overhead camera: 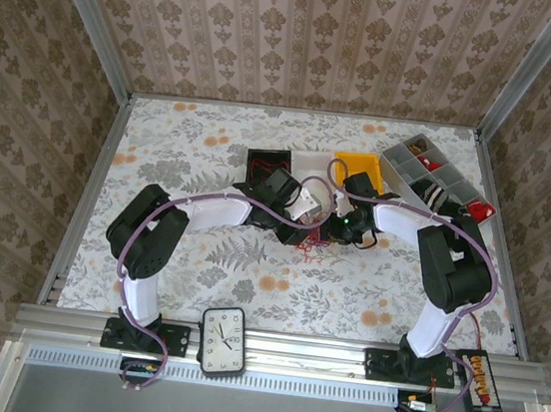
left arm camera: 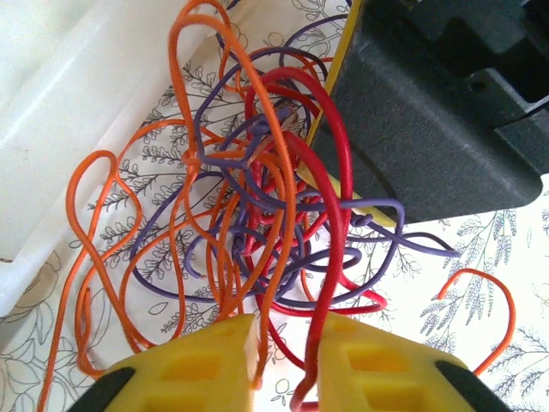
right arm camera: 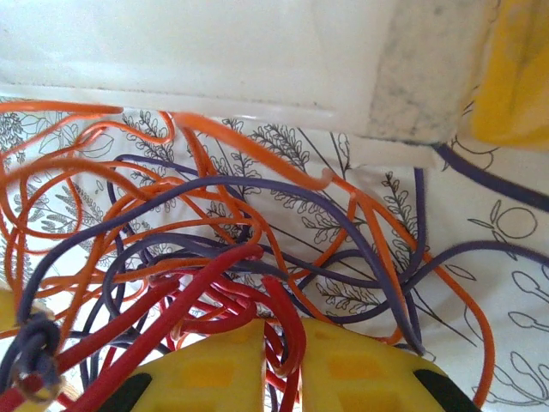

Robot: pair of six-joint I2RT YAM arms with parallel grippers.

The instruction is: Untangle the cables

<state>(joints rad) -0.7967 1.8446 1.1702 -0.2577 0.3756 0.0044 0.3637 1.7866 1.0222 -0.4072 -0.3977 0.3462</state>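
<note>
Top view: the left arm (overhead camera: 199,212) and right arm (overhead camera: 423,229) lean in and meet mid-tabletop (overhead camera: 162,147), which has a floral cloth all over it. The cables (overhead camera: 307,247) sit right under where they meet, a small reddish tangle just on the near side of the white bin (overhead camera: 313,162)

Left wrist cam: the left fingers (left arm camera: 250,367) are chunky yellow plastic, nearly together, pinching an orange and a red strand that run through the gap. Beyond them is a loose knot of thin glossy orange, purple and red loops

Right wrist cam: the right fingers (right arm camera: 313,367), same yellow blocks, are squeezed onto a few red strands, with orange and purple loops spreading toward the smooth white bin wall
</note>
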